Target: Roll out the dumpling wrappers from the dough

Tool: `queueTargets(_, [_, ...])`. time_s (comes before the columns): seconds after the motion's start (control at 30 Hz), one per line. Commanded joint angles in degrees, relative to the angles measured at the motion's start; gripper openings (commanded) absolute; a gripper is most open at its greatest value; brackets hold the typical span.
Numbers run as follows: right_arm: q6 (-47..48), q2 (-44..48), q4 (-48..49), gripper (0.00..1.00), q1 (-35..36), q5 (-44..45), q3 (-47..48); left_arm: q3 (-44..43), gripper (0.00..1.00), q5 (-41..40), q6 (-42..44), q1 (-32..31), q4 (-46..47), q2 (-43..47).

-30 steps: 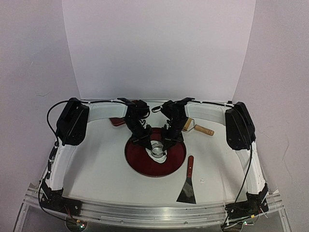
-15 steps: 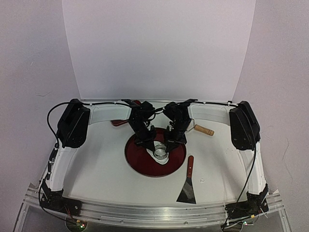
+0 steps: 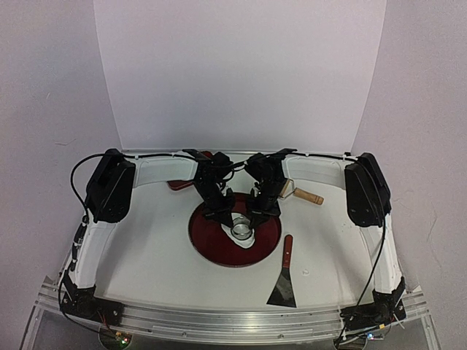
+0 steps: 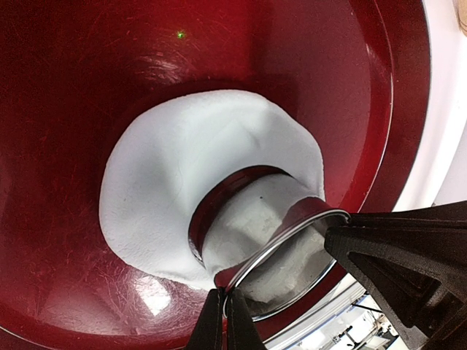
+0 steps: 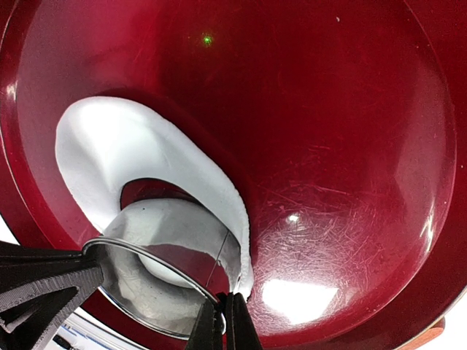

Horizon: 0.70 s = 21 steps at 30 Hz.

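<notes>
- Looking down from the overhead camera, a round red tray [image 3: 208, 235] is seen at the middle of the white table [image 3: 146, 255]. The dough [image 3: 249, 240] — a flat, irregular white sheet — lies on the tray just right of its centre.
- A shiny ring cutter [image 3: 239, 231] stands on the dough. It is met at its rim by the left gripper [image 3: 226, 219] from the upper left and by the right gripper [image 3: 255, 217] from the upper right.
- A rolling pin [image 3: 305, 195] with a wooden handle is seen right of the tray. A red-handled scraper [image 3: 284, 281] lies at the lower right, apart from the tray.
- In the left wrist view, the dough [image 4: 175, 153] fills the centre of the frame on the tray [image 4: 80, 73]. The ring cutter [image 4: 219, 198] is sunk into its lower right part, with white dough seen inside the ring. At the bottom edge, the left gripper [image 4: 224, 299] is pressed together on the cutter's thin rim.
- In the right wrist view, the dough [image 5: 117, 146] sits at the left of the tray [image 5: 336, 146]. It is curled up against the wall of the ring cutter [image 5: 157, 252]. At the bottom centre, the right gripper [image 5: 221, 300] is likewise pinched onto the rim — no gap is visible between its fingers.
</notes>
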State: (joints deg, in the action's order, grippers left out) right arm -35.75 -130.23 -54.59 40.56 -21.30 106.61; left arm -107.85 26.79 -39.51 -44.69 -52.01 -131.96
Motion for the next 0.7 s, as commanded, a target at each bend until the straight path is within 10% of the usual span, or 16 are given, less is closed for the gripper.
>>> queueTargets(0.0, [-0.9, -0.7, 1.9, 0.00, -0.9, 6.2, 0.3, 3.3, 0.00, -6.4, 0.7, 0.2, -5.6, -0.9])
queueTargets(0.67, [-1.9, 0.8, 0.5, 0.00, -0.9, 5.2, 1.5, 0.9, 0.00, -5.4, 0.2, -0.1, -6.7, 0.6])
